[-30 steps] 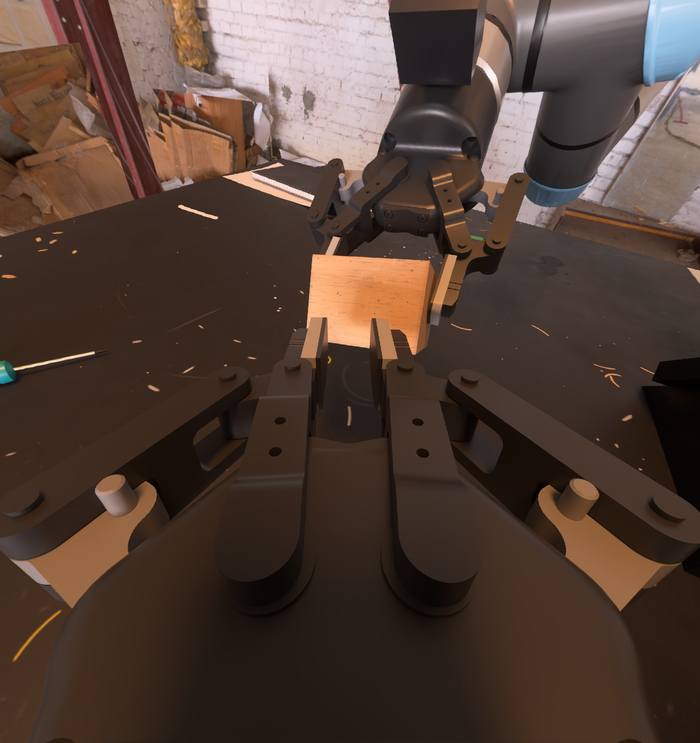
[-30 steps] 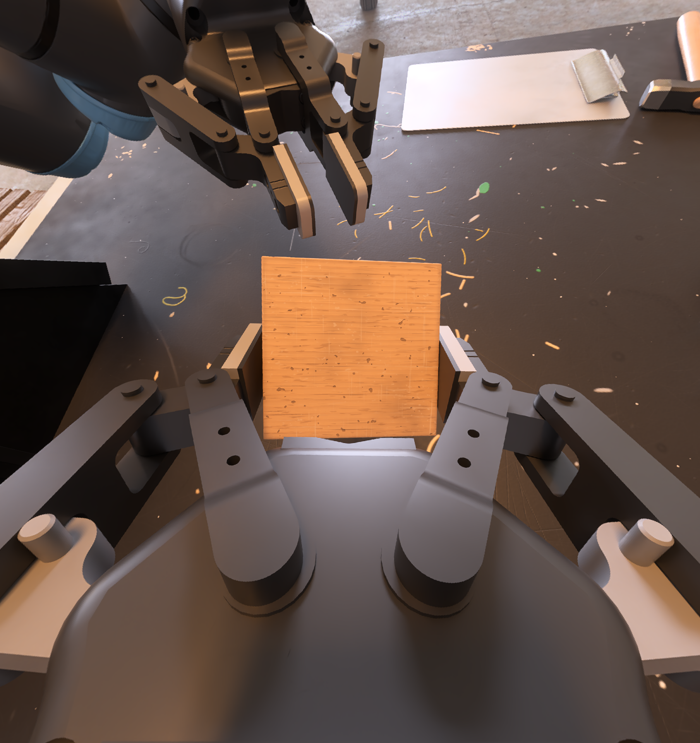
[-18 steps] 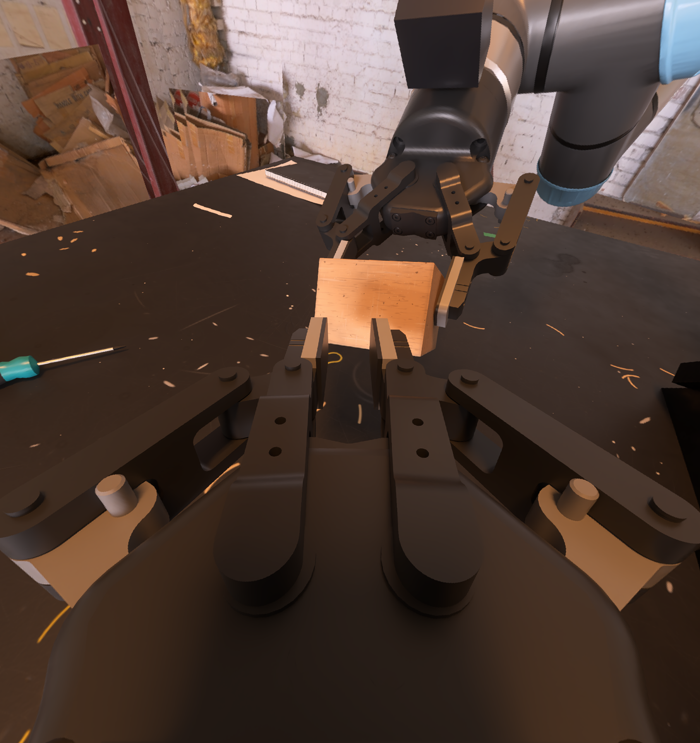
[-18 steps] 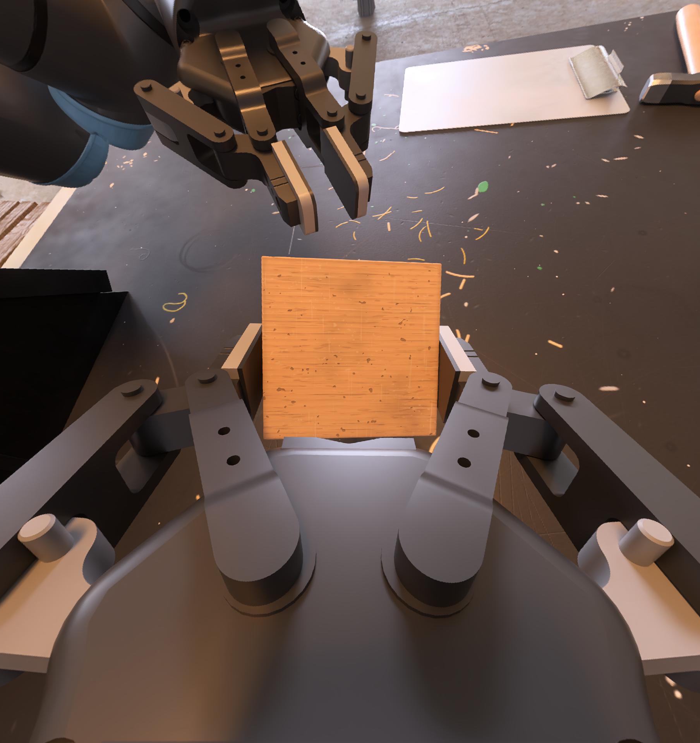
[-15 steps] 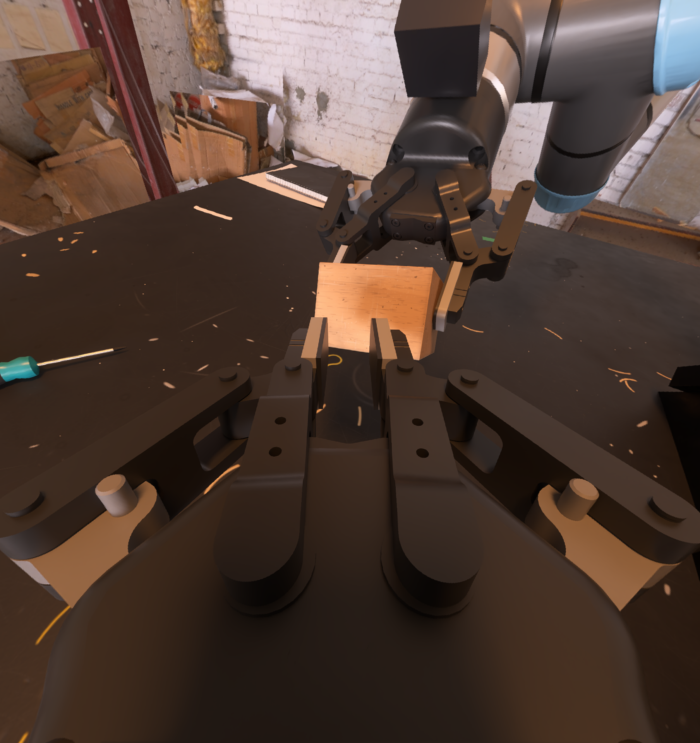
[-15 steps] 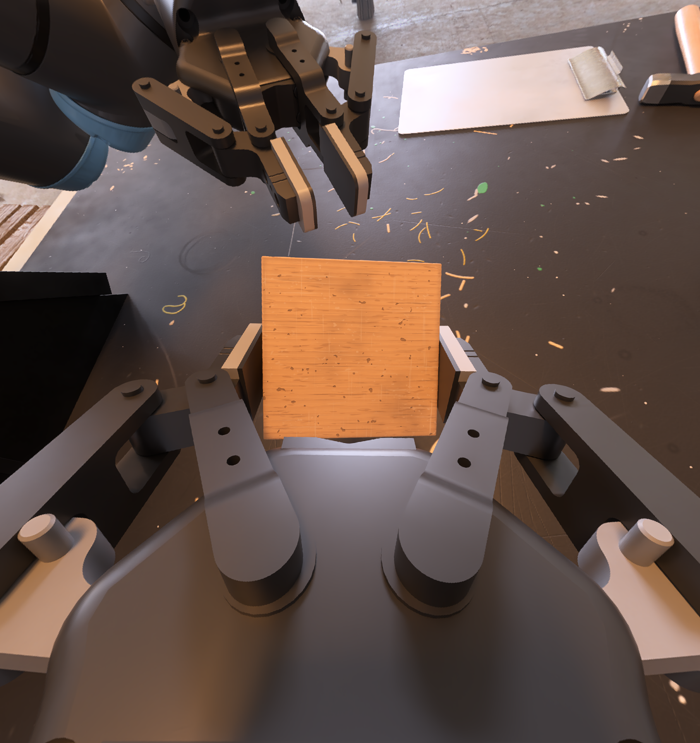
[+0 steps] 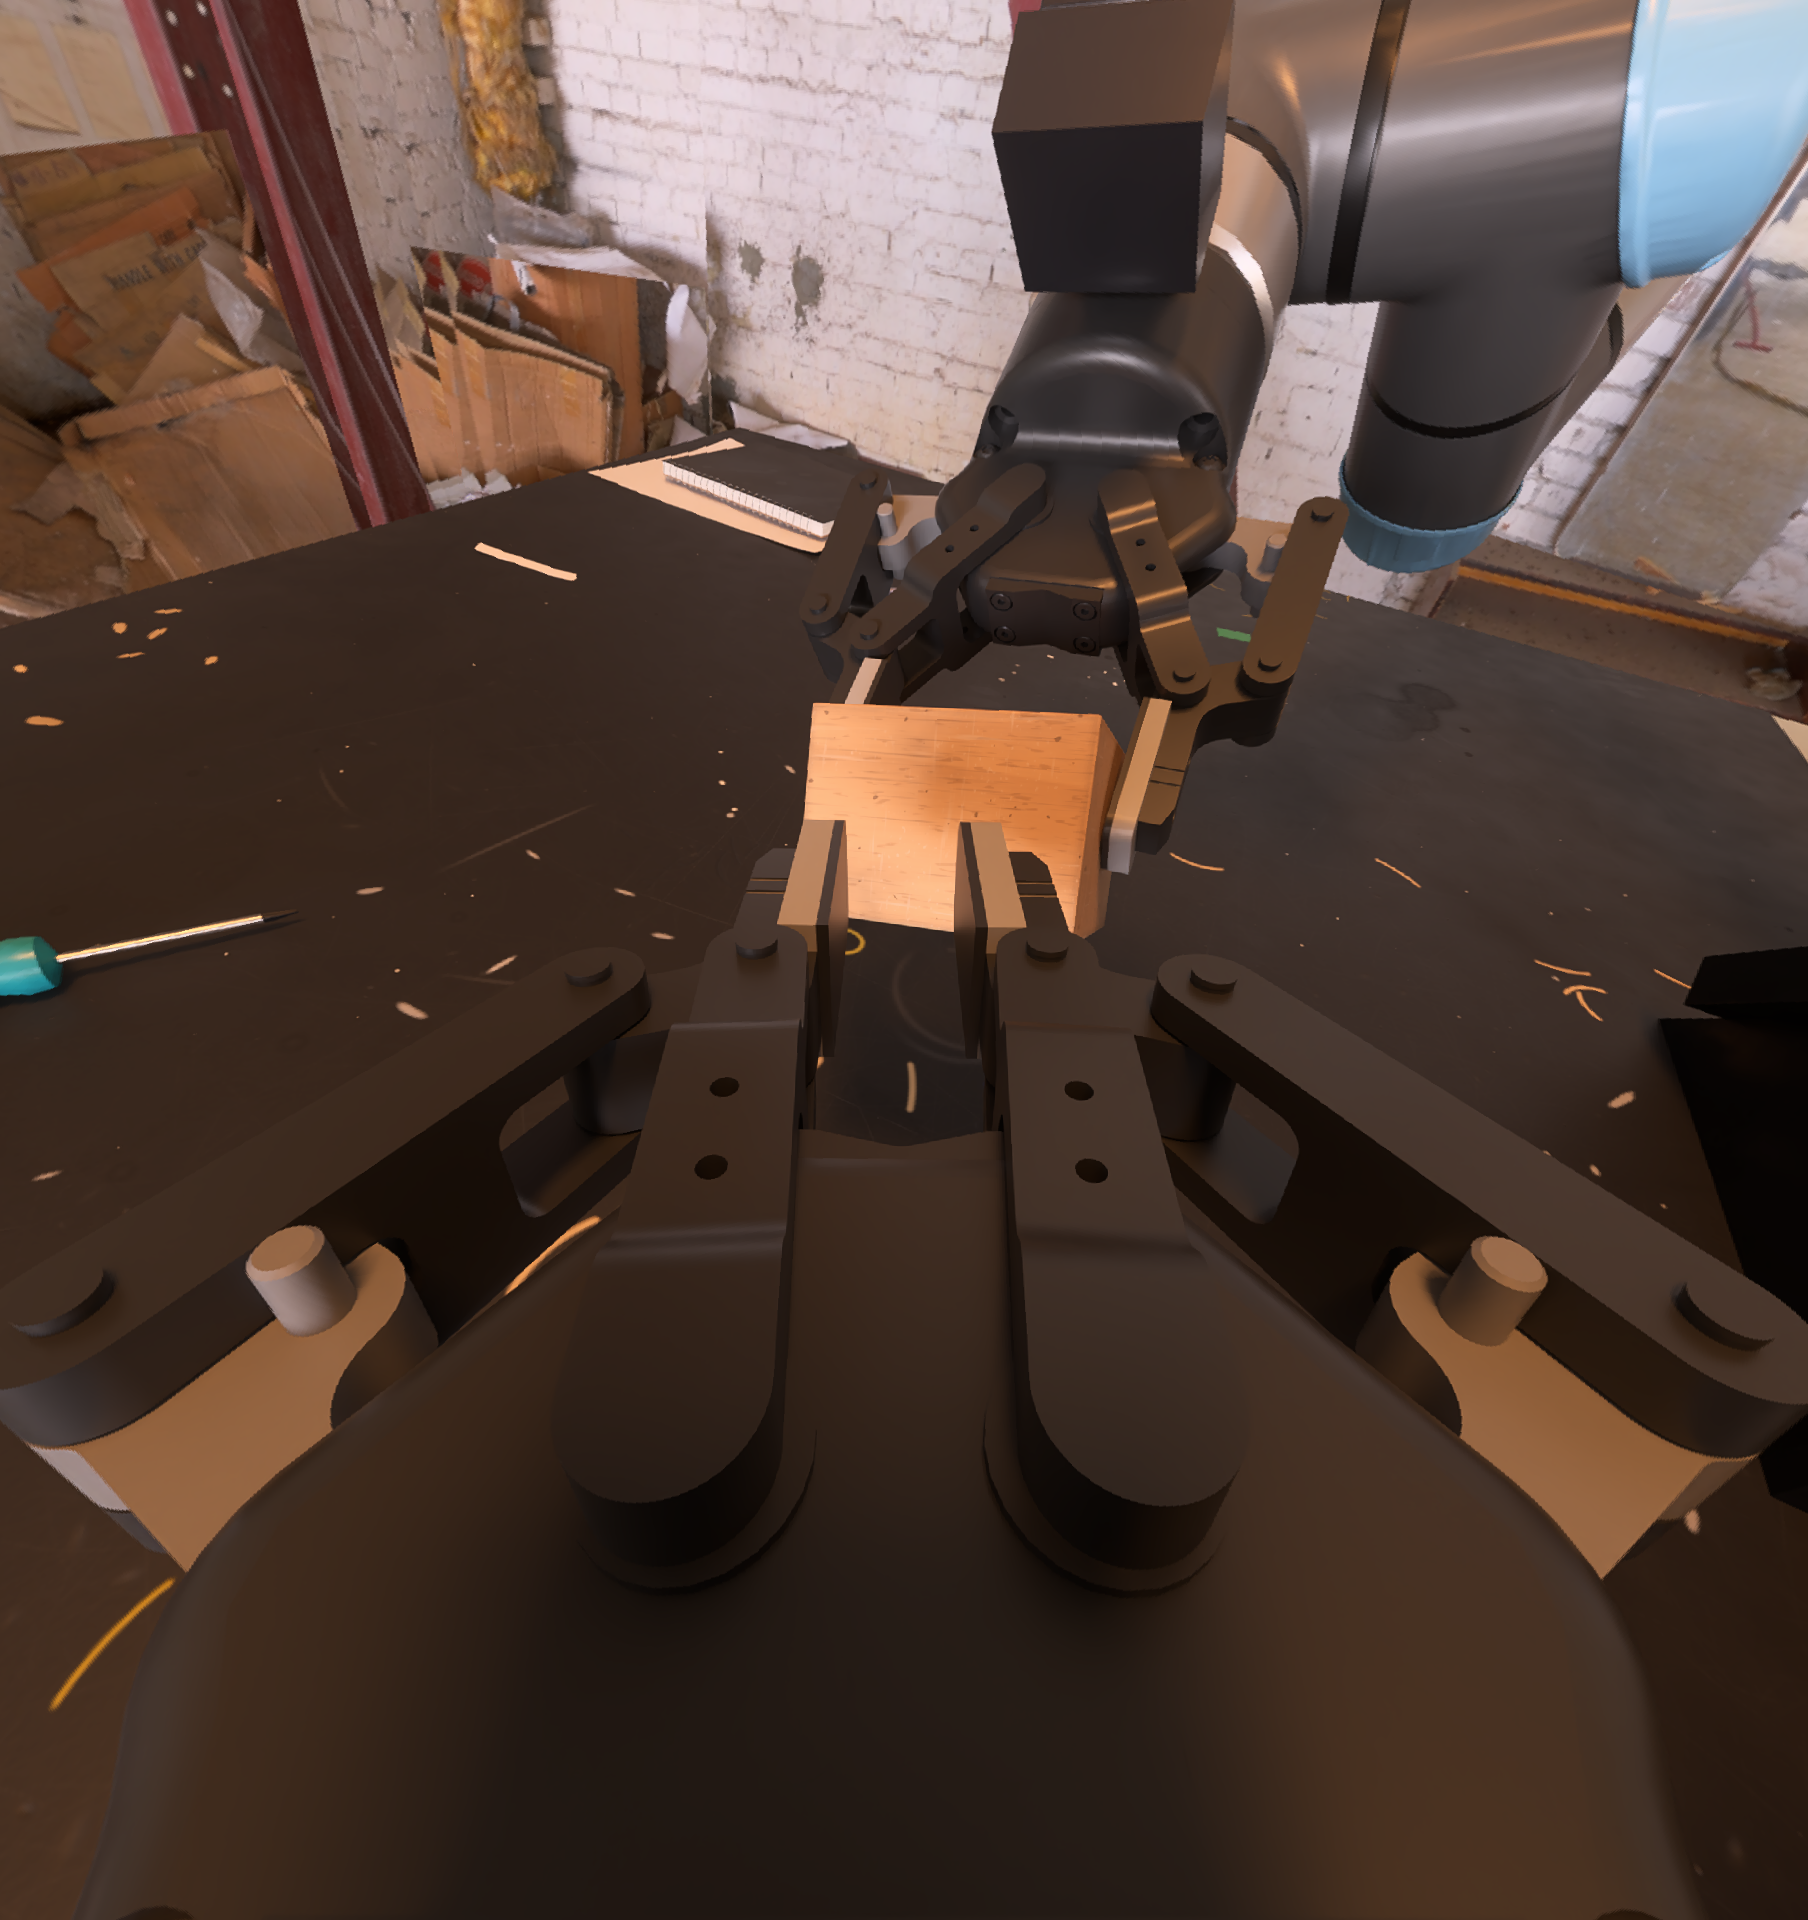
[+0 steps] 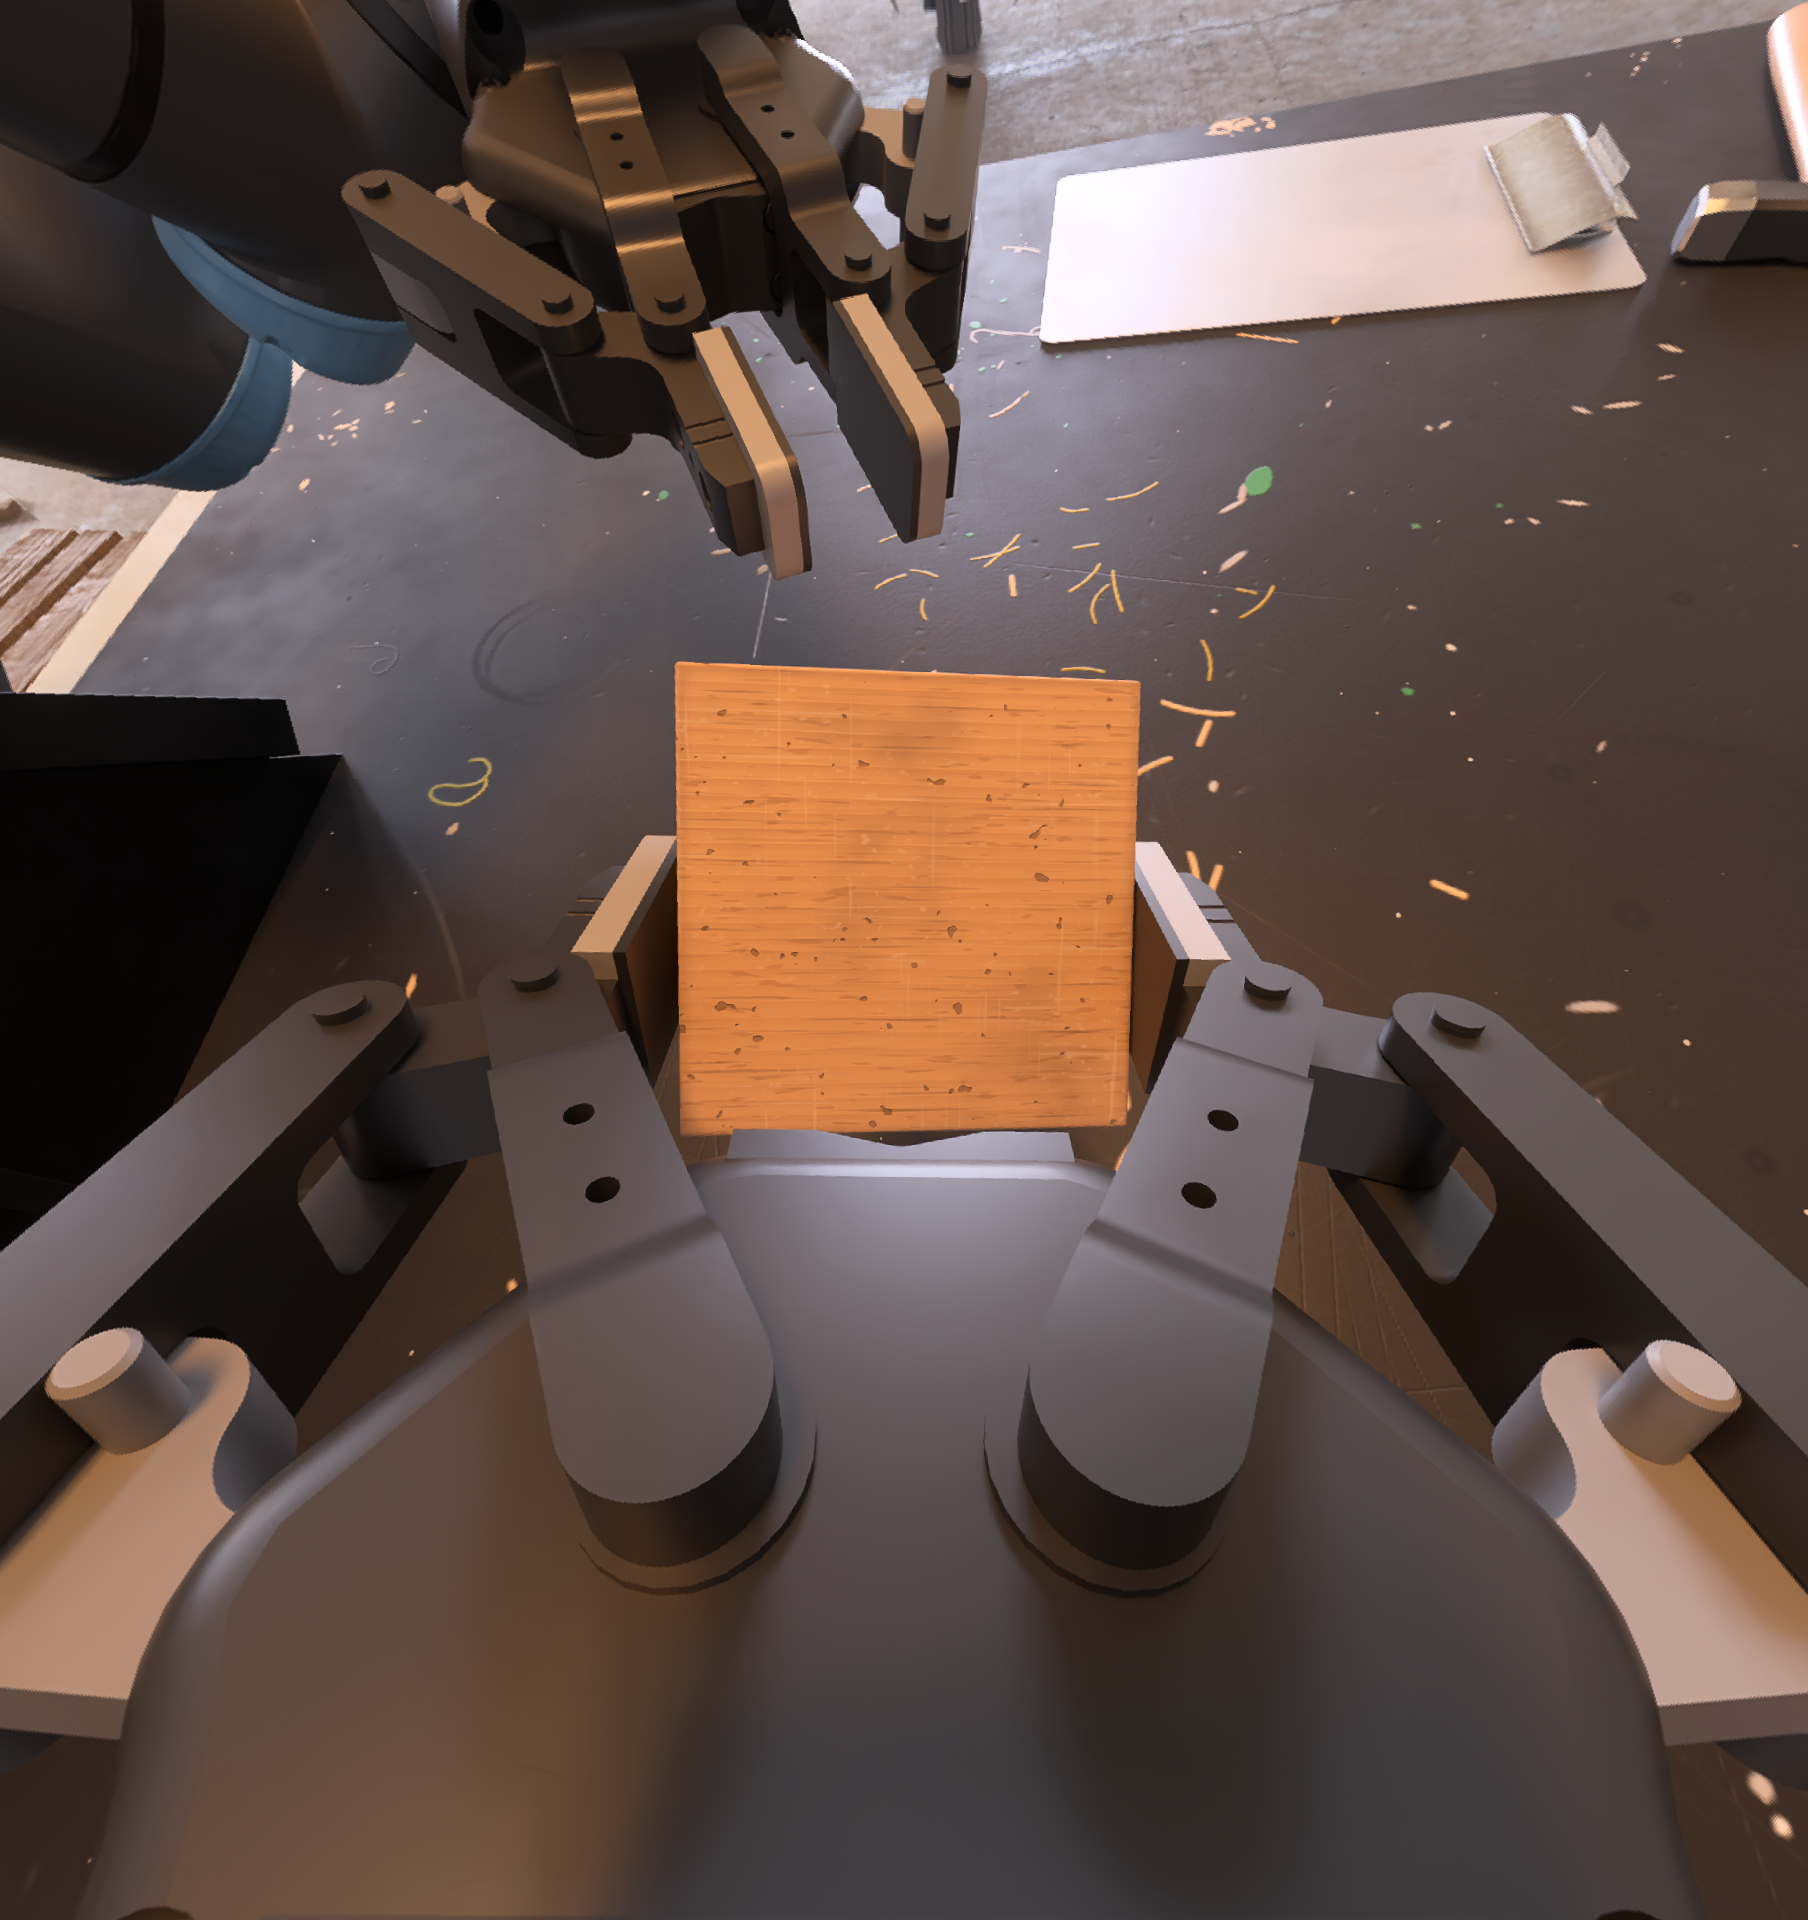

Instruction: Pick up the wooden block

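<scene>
The wooden block [image 8: 905,894] is a light square block clamped between the two pads of my right gripper [image 8: 905,904], one pad on each side face. In the left wrist view the block [image 7: 941,800] hangs under the right gripper [image 7: 983,769], close to the dark tabletop; I cannot tell whether it touches it. My left gripper [image 7: 897,883] is empty, its pads a narrow gap apart, just short of the block's near face. It also shows in the right wrist view [image 8: 853,530], beyond the block and apart from it.
A teal-handled screwdriver [image 7: 6,971] lies at the left. A spiral notebook [image 7: 754,499] lies at the far table edge. A metal clipboard [image 8: 1326,239] and a hammer [image 8: 1804,135] lie beyond the block. A black box [image 8: 100,935] stands beside the grippers. Wood shavings litter the table.
My left gripper has drawn back a little from the block, so the gap to it has widened. The right gripper keeps its hold and has hardly moved.
</scene>
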Controlling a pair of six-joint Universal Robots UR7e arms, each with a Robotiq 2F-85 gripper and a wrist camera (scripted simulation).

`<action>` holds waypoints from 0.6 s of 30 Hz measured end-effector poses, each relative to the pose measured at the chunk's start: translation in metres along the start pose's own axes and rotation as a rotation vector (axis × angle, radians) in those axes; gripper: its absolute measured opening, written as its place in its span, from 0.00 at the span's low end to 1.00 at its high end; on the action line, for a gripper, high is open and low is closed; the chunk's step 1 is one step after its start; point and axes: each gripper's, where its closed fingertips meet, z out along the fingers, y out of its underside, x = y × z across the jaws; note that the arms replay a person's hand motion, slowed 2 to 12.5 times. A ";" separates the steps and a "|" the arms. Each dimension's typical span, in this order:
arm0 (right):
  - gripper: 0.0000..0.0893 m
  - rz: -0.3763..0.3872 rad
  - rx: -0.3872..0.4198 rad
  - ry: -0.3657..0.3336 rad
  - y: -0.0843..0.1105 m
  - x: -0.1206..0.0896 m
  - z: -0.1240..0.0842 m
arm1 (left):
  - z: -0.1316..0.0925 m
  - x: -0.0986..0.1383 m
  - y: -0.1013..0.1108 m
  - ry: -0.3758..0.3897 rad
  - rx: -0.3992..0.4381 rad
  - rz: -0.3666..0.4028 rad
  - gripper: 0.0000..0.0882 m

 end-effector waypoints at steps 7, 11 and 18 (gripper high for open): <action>0.75 0.010 -0.002 -0.007 0.001 0.000 0.000 | 0.001 0.000 0.001 0.003 -0.005 0.004 0.22; 0.75 0.009 -0.002 -0.008 0.002 0.000 0.000 | 0.000 0.000 0.001 0.002 -0.006 0.007 0.22; 0.75 0.008 0.000 -0.009 0.002 0.000 0.001 | 0.000 0.000 0.001 -0.001 -0.006 0.012 0.22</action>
